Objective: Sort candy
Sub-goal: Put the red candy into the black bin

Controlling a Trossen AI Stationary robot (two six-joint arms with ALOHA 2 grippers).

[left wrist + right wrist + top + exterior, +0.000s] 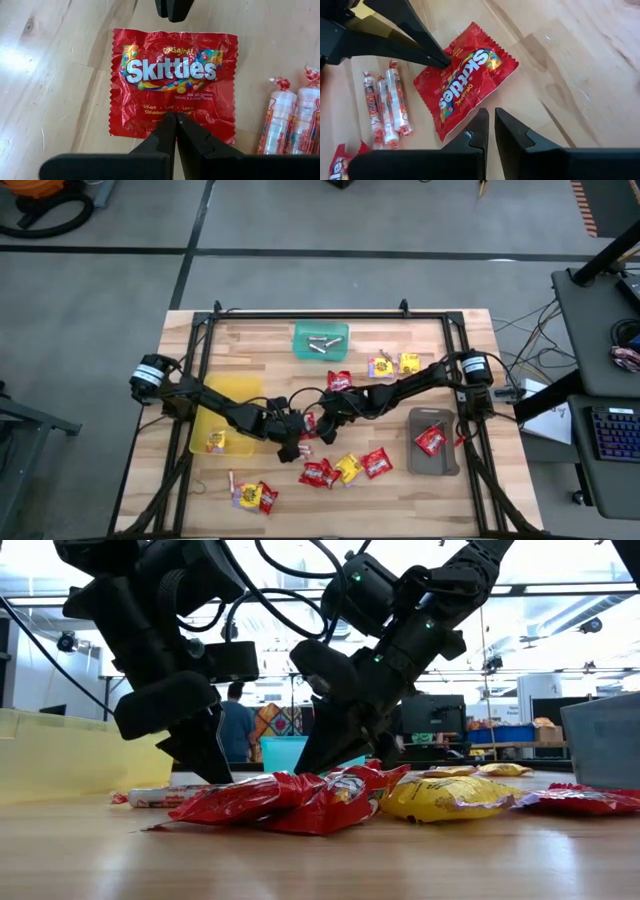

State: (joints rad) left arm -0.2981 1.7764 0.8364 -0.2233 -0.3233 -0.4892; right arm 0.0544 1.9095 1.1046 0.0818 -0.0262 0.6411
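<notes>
Currently, both arms converge at the centre of the wooden counter [400,480], over one red Skittles packet [172,82] lying flat on the wood.

**Pincer state**
- Left pincer [175,117]: fully closed, tips touching each other and resting at one edge of the packet. Whether that edge is pinched or merely pressed cannot be told.
- Right pincer [491,114]: nearly closed, a narrow slit between its fingers, holding nothing. It stands just beside the opposite edge of the same packet.

**Risks from this position**
1. Collision. The two pincers stand close together on either side of one packet; a move by either arm toward it could strike the other.
2. Failed pickup. A flat, glossy wrapper offers little to grip; closed tips may slide it across the wood instead of lifting it.
3. Stray pickup. The twisted candy rolls [292,122] lie just beside the packet and could be dragged or nudged.

**Surroundings, largest first**
- Yellow tray [205,430], on the left arm's side, contains one packet.
- Grey tray [447,463], on the right arm's side, holds a red packet.
- Green tray [300,345], at the far edge, holds several rolls.
- Loose red and yellow packets [345,470] lie near the front edge; others lie beyond the right arm.
</notes>
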